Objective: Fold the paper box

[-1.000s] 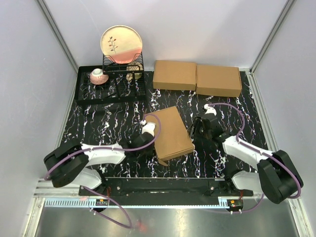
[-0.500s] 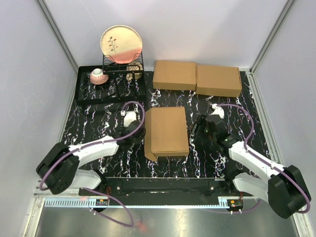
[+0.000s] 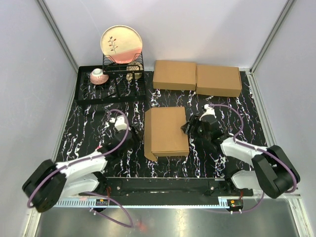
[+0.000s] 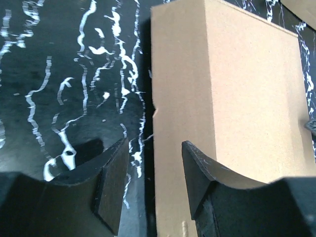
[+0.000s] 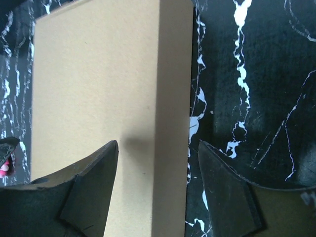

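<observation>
Plate [image 3: 121,44] in rack [image 3: 123,67], pink cup [image 3: 98,76], two flat boxes [image 3: 175,75]

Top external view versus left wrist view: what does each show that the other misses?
Top external only: the round cream plate in the black wire rack, two flat brown cardboard boxes at the back, and the right gripper. Left wrist only: the left gripper close up, its fingers clearly apart. Both: the plain brown cardboard paper box lying not fully closed on the black marbled table.
</observation>
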Controlling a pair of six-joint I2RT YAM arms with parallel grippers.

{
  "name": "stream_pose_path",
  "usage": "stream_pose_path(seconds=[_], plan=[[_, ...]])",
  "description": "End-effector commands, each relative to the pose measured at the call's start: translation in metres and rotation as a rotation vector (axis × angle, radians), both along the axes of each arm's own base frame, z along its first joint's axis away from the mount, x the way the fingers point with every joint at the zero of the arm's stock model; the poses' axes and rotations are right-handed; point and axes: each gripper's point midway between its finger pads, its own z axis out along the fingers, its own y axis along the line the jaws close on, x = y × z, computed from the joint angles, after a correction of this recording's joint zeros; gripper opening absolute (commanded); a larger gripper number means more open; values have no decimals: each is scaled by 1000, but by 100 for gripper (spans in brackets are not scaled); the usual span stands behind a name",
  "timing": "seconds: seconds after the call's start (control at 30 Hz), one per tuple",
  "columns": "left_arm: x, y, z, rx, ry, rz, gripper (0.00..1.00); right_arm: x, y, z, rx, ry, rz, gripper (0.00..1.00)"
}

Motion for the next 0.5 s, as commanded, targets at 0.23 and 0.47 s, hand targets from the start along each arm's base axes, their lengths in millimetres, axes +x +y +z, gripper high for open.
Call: stream_pose_path(seconds=[0.23, 0.47], plan=[[24, -72, 19, -197, -59, -184, 46, -1, 11, -12, 35, -11, 46, 68], [18, -73, 11, -288, -66, -173, 45, -12, 14, -28, 66, 29, 60, 64]])
